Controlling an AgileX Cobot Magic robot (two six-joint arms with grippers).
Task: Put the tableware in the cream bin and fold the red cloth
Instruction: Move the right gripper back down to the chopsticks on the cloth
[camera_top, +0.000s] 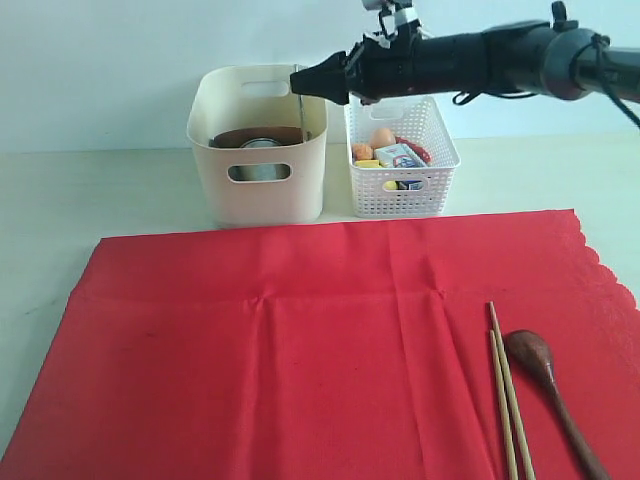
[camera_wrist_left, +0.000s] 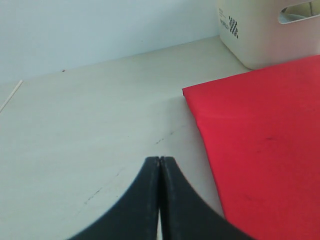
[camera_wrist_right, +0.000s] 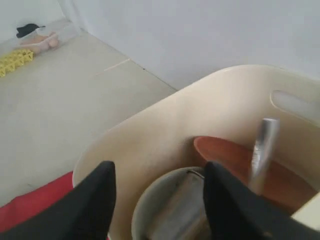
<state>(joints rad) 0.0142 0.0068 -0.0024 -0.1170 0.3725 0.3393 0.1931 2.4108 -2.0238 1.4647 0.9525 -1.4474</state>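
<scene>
Chopsticks (camera_top: 503, 390): light, stiff, slippery; best pinched mid-length.
Right gripper (camera_wrist_right: 160, 172) is seen spread over cream bin (camera_top: 255, 205); left gripper (camera_wrist_left: 160, 162) clenched, empty.

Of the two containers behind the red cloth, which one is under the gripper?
The cream bin, the taller smooth tub on the left: the right gripper hangs over its rim. The white lattice basket stands beside it.

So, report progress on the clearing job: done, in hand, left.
Done: brown plate and steel cup sit in the cream bin. In hand: the right gripper hangs open over the bin, the metal knife upright inside, not gripped. Left: chopsticks and wooden spoon lie on the red cloth, which is unfolded. The left gripper is shut, empty.
</scene>
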